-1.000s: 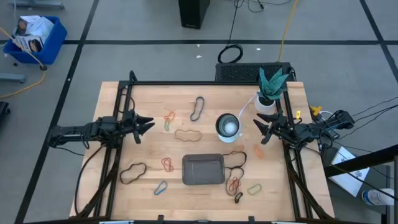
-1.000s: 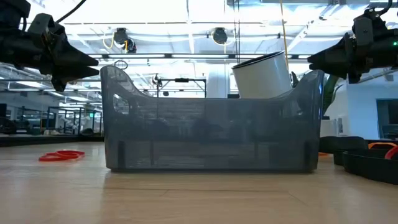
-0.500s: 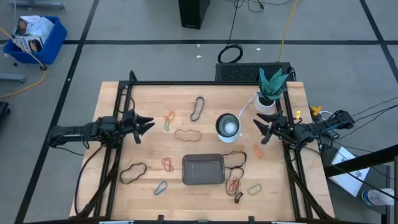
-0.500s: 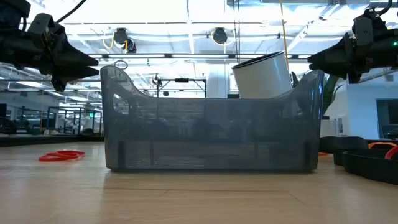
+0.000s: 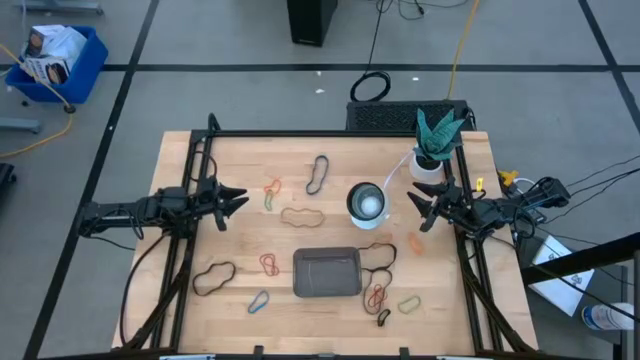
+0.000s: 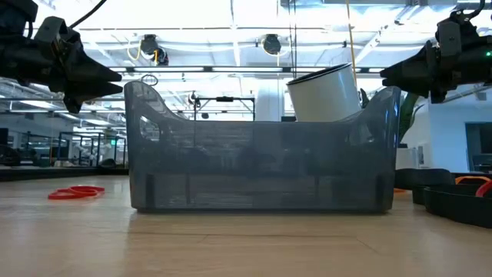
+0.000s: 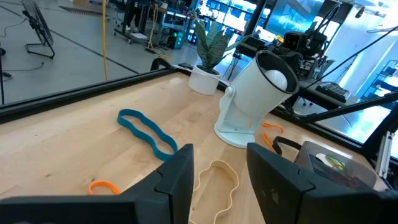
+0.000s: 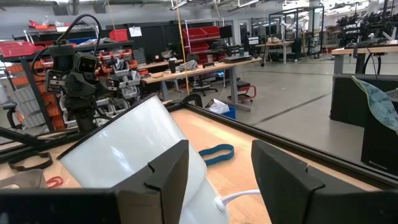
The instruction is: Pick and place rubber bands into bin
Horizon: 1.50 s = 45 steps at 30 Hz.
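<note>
The dark grey bin (image 5: pixel 327 273) sits on the table's near middle and fills the low view (image 6: pixel 261 154). Several rubber bands lie flat around it: a tan one (image 5: pixel 301 216), a red one (image 5: pixel 269 264), a black one (image 5: pixel 213 277), a teal one (image 7: pixel 148 130), and a red one (image 5: pixel 376 294) near a green one (image 5: pixel 408 303). My left gripper (image 5: pixel 240 198) hovers open at the left side, pointing level toward the middle. My right gripper (image 5: pixel 412 203) hovers open at the right side, facing it. Neither holds anything.
A white lamp with a tilted head stands between the two grippers, behind the bin. A white plant pot (image 5: pixel 430 165) with a green plant stands at the far right. Black frame rails (image 5: pixel 190 250) and cables run along both table sides.
</note>
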Each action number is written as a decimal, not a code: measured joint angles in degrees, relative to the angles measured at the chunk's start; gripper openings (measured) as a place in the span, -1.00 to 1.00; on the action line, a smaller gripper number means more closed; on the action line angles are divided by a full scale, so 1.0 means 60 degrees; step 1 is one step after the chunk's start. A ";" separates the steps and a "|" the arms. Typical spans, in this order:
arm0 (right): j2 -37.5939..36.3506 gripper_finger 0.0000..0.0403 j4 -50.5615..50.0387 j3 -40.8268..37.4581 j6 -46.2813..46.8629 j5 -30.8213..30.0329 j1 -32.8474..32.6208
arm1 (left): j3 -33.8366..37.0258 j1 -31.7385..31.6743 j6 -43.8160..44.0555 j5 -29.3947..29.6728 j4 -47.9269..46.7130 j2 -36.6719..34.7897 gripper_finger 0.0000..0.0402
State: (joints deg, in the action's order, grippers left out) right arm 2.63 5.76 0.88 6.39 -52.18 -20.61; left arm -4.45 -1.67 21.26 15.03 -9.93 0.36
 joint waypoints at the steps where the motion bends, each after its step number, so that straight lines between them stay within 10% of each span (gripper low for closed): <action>1: 0.0000 -0.16 0.0001 0.0001 0.0000 0.0000 0.0002 | -0.0002 -0.0002 0.0000 -0.0002 0.0000 0.0002 -0.23; 37: 0.0000 -0.16 0.0009 -0.0002 0.0497 -0.0050 0.0002 | 0.0018 0.0000 0.0009 0.0015 0.0175 0.0003 -0.23; 45: 0.0290 -0.16 0.2561 0.0366 -0.2551 -0.0094 -0.0001 | 0.0018 0.0000 -0.0495 0.0015 0.0182 0.0004 -0.23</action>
State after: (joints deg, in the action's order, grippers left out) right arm 4.37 21.12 3.07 -8.91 -52.75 -20.62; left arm -4.34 -1.67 18.28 15.11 -8.84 0.38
